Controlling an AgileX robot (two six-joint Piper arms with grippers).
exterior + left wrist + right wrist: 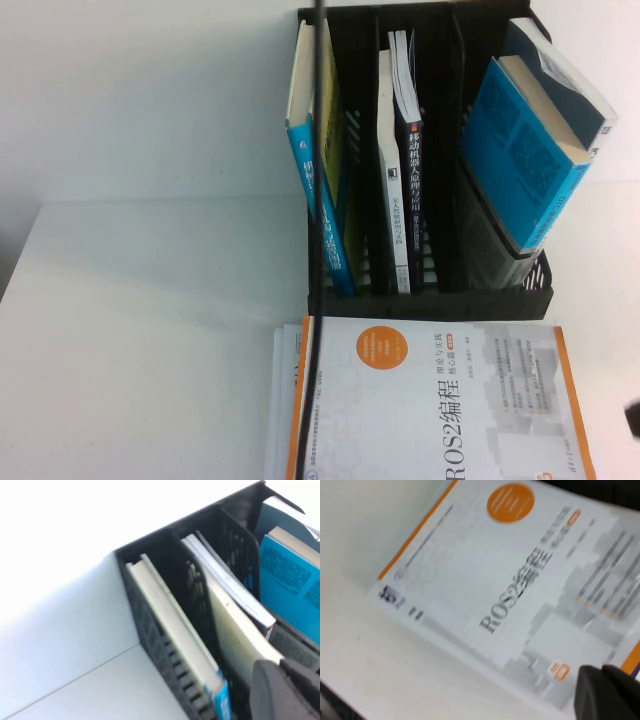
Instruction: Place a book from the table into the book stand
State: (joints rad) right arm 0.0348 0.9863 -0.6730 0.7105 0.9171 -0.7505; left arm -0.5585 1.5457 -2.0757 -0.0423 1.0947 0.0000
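Blue-and-grey book [535, 150] leaned in the book stand [440, 300]; we judged placement done, left end effector [287, 690] and right end effector [610, 692] closed.

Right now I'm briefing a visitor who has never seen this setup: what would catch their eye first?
Probably the black book stand at the table's far side, with the blue-and-grey book leaning in its rightmost slot. Next, the white-and-orange ROS2 book lying flat in front of the stand. The left end effector is raised high, the right end effector to the right of the ROS2 book.
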